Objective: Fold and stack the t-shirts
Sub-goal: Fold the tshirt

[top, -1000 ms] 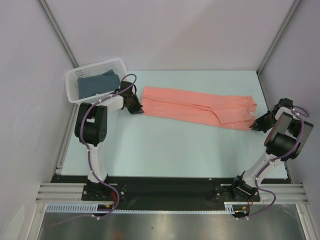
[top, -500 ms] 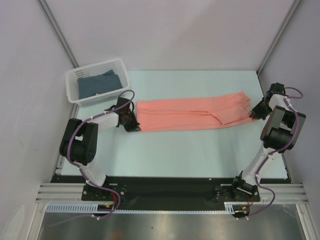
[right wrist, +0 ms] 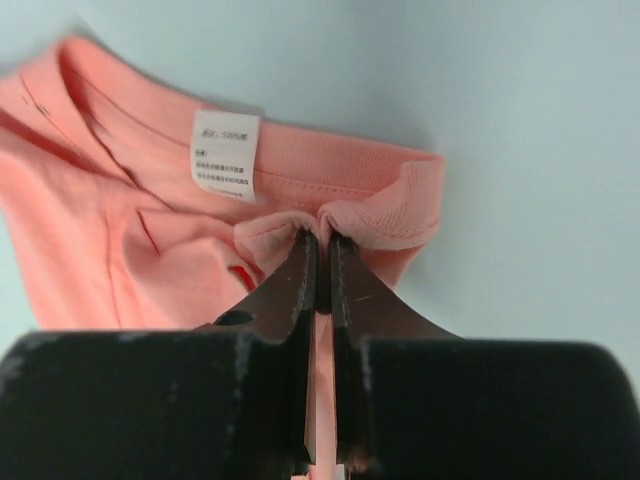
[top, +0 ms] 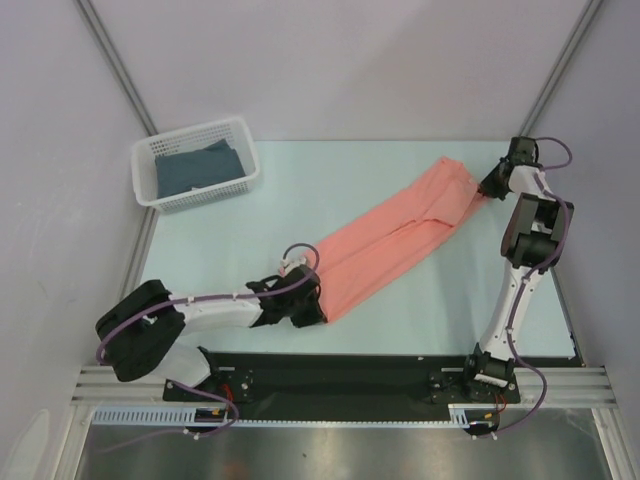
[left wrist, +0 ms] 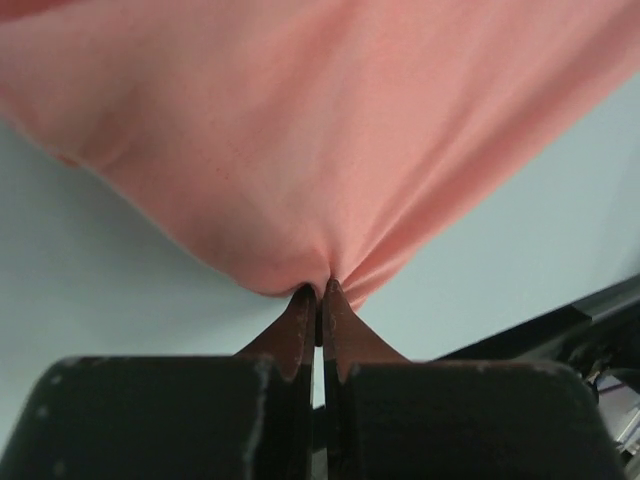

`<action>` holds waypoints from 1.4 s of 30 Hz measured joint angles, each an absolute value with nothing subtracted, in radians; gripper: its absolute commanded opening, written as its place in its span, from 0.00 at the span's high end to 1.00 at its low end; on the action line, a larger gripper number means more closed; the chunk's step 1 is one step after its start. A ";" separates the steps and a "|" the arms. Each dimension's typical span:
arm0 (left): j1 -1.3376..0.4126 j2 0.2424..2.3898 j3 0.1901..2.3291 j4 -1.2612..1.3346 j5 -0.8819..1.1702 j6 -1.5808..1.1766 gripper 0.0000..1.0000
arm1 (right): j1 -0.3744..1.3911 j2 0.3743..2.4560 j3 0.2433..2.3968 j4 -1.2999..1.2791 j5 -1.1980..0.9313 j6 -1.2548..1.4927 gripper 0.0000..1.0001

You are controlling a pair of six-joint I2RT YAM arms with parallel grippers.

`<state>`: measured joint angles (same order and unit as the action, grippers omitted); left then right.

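A salmon-pink t-shirt [top: 395,235], folded lengthwise into a long strip, lies diagonally from near-centre to far right on the table. My left gripper [top: 312,303] is shut on its near end, the hem [left wrist: 320,285], close to the table's front edge. My right gripper [top: 486,189] is shut on its far end at the collar [right wrist: 330,220], where a white label [right wrist: 224,152] shows. A dark blue folded t-shirt [top: 195,167] lies in the white basket [top: 243,130] at the far left.
The pale table [top: 250,240] ends at a black front rail [top: 340,365]. Grey walls and slanted frame posts [top: 115,65] close in the back and sides. The left arm lies low along the front edge.
The left gripper has dragged the shirt's end from beside the basket toward the front edge. The right gripper carried the collar end toward the back. The strip turned from crosswise to diagonal.
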<state>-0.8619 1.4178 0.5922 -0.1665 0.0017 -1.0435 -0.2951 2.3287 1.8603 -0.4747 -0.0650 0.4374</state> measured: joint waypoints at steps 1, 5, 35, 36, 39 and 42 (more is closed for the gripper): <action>-0.911 1.422 0.591 -0.154 -0.009 -1.076 1.00 | -0.282 2.355 1.900 -0.472 -0.067 0.439 0.99; -1.056 1.497 0.638 -0.109 -0.050 -1.164 1.00 | -0.232 2.472 2.069 -0.433 -0.091 0.452 0.99; -0.697 1.239 0.929 -0.331 0.166 -0.673 0.17 | -0.274 2.634 2.355 -0.419 -0.265 0.496 0.39; -0.677 1.267 0.932 -0.336 0.173 -0.656 0.17 | -0.278 2.630 2.352 -0.422 -0.271 0.492 0.39; -0.635 1.388 0.937 -0.360 0.213 -0.595 0.19 | -0.280 2.622 2.337 -0.421 -0.299 0.488 0.41; -0.606 1.459 0.921 -0.370 0.255 -0.551 0.25 | -0.278 2.622 2.325 -0.422 -0.334 0.488 0.41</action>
<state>-0.6060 1.4593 0.9211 -0.3702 0.2554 -0.5507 -0.2775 2.6221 2.3253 -0.4217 -0.3336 0.4877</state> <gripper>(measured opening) 0.797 0.590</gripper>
